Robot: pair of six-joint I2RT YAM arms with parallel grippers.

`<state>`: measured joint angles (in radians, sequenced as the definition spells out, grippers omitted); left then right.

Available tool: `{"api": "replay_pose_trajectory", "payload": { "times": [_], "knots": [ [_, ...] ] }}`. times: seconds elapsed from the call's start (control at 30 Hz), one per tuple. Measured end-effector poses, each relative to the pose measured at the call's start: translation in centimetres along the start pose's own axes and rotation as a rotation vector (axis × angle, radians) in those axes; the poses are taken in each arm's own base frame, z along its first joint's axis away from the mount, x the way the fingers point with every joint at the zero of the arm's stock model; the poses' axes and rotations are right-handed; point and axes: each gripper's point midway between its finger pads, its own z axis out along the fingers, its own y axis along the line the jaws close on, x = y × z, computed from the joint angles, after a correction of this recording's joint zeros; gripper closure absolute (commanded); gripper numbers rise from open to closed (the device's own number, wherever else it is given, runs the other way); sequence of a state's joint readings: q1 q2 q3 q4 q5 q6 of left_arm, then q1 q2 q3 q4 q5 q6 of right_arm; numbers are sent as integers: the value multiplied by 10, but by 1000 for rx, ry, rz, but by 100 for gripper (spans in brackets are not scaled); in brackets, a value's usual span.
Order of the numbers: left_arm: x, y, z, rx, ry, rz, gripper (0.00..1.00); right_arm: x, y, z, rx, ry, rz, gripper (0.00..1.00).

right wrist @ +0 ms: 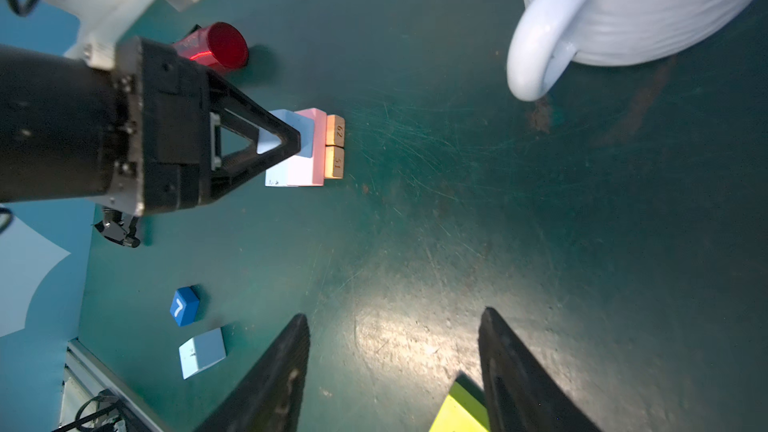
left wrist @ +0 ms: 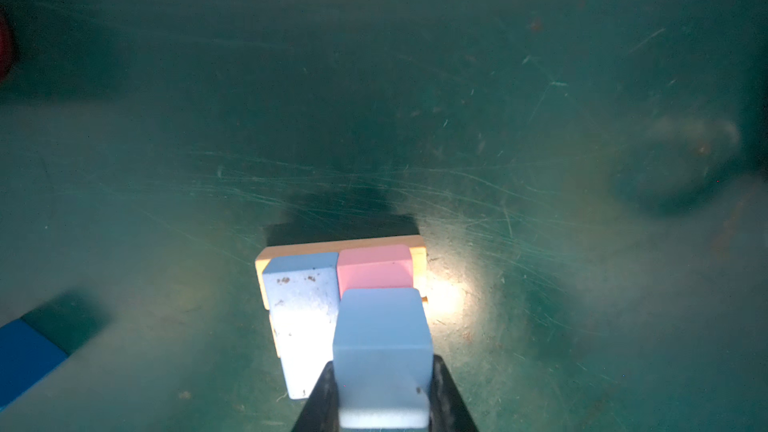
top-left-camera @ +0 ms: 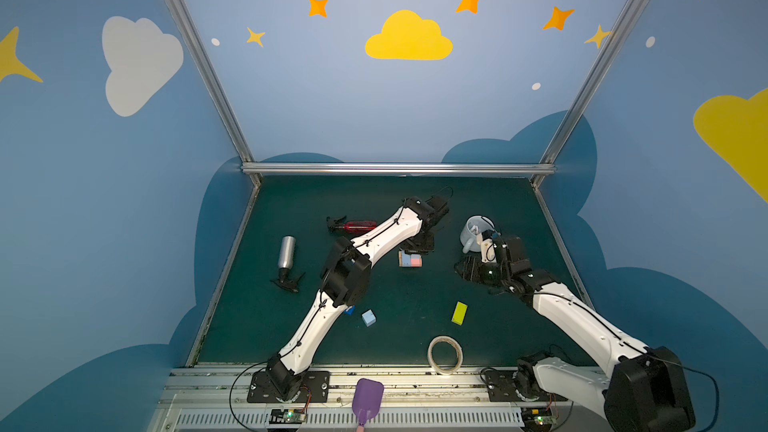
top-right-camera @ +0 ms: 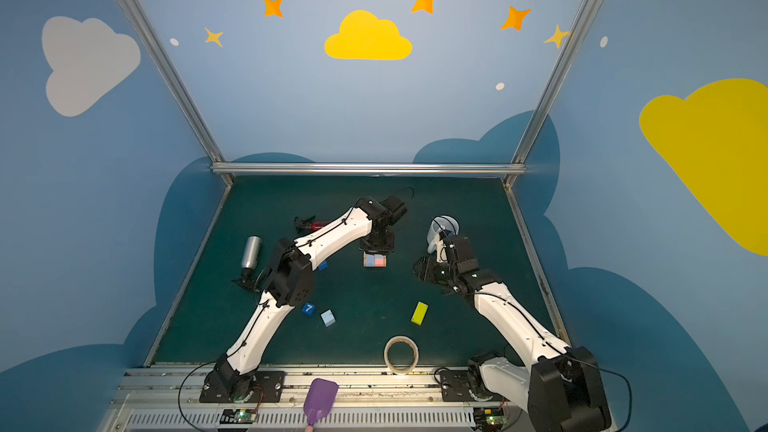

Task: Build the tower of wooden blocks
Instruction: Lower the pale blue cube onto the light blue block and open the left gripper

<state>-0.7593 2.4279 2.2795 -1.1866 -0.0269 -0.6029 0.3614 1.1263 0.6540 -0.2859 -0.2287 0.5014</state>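
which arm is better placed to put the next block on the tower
Left. The left gripper is shut on a light-blue wooden cube over the pink block and light-blue rectangular block on the orange base. The right gripper is open and empty, off beside the pale ribbed mug.

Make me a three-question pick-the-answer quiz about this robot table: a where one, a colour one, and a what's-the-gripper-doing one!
1. Where is the tape roll? A in the mug; B near the table's front edge; C on a bottle.
2. What colour is the block marked 7? A pink; B yellow; C dark blue.
3. What is the left gripper doing? A gripping a light-blue cube; B open, empty; C holding a mug.
Answers: B, it lies by the near edge; C, white 7 on dark blue; A, the cube sits between its fingers.
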Motion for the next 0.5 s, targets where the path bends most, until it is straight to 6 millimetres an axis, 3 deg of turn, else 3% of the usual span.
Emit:
{"api": "replay_pose_trajectory", "payload": {
  "times": [0.5],
  "knots": [
    [1, 1, 5, -8, 8, -3, 53, 0, 0, 0, 0, -1, 3, 37]
  ]
}}
